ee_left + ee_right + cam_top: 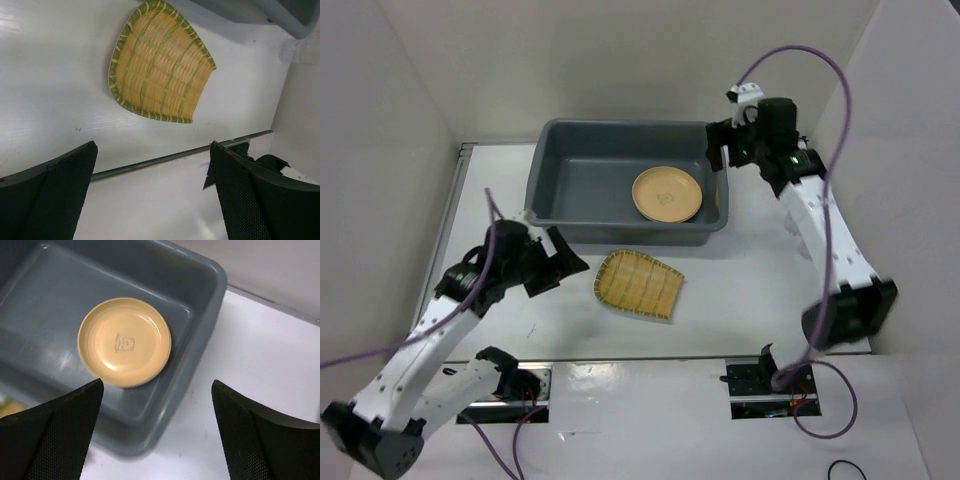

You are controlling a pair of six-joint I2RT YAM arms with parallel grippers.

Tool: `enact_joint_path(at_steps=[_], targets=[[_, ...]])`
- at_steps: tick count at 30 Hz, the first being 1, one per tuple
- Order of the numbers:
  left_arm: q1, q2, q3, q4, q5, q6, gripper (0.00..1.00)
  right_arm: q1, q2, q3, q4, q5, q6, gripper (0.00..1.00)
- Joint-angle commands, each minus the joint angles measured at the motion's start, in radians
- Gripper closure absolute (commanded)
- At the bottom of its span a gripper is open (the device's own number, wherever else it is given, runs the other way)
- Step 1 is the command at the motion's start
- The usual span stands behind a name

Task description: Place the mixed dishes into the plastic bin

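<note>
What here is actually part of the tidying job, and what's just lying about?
Part of the job: grey plastic bin; tan plate lying in it; yellow bamboo-look tray on the table before it; left claw, open, by the tray; right claw, open, above the bin.
Just there: purple cables; black cable at the near edge.

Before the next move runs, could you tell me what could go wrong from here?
1. The bamboo tray lies flat on the table, so the open left end effector may just push it.
2. The tray sits close to the front wall of the grey bin and could catch the rim when lifted.
3. The open right end effector hangs over the bin's right end, near the tan plate, and may block the tray's path.
</note>
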Motion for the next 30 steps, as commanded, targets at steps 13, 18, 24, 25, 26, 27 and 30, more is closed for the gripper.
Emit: enact_joint_path(at_steps=[13, 18, 24, 25, 26, 27, 30], targets=[[-0.004, 0.380, -0.113, 0.269, 0.163, 0.250, 0.00, -0.044, -0.848, -0.758, 0.177, 0.176, -0.018, 0.01], [-0.053, 0.456, -0.157, 0.369, 0.162, 0.284, 0.00, -0.044, -1.011, -0.866, 0.194, 0.196, 0.011, 0.01], [-0.074, 0.492, -0.184, 0.457, 0.152, 0.293, 0.00, -0.044, -1.120, -0.930, 0.229, 0.231, 0.011, 0.01], [-0.074, 0.501, -0.184, 0.490, 0.161, 0.284, 0.00, -0.044, -1.120, -0.947, 0.240, 0.241, 0.011, 0.01], [-0.074, 0.501, -0.184, 0.509, 0.174, 0.284, 0.00, -0.044, -1.120, -0.947, 0.240, 0.241, 0.011, 0.01], [-0.074, 0.518, -0.193, 0.524, 0.174, 0.284, 0.00, -0.044, -1.120, -0.947, 0.240, 0.241, 0.011, 0.01], [-0.084, 0.554, -0.203, 0.596, 0.186, 0.274, 0.00, -0.044, -1.120, -0.947, 0.240, 0.241, -0.001, 0.01]])
